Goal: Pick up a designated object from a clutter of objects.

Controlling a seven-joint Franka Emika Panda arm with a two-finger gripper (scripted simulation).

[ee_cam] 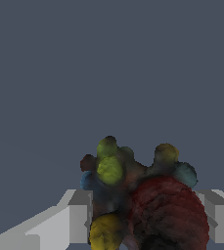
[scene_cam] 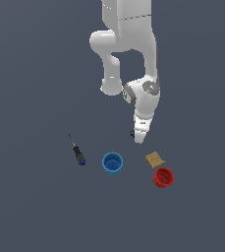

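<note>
The designated object (ee_cam: 147,195) is a dark lumpy thing with red, yellow-green, blue and brown knobs. In the wrist view it fills the gap between my gripper's (ee_cam: 147,215) two grey fingers (ee_cam: 77,219), which sit against its sides. In the exterior view the gripper (scene_cam: 139,139) points down, low over the floor, and only a dark speck of the lump (scene_cam: 132,133) shows beside its tip. The rest of the clutter lies nearer the camera: blue cup (scene_cam: 112,163), red cup (scene_cam: 163,177), tan square cracker (scene_cam: 154,159) and black-handled screwdriver (scene_cam: 77,152).
The flat grey floor (scene_cam: 35,206) runs all around. The blue cup and the cracker are the closest items to the gripper, a short way in front of it in the exterior view. The white arm (scene_cam: 128,44) rises behind.
</note>
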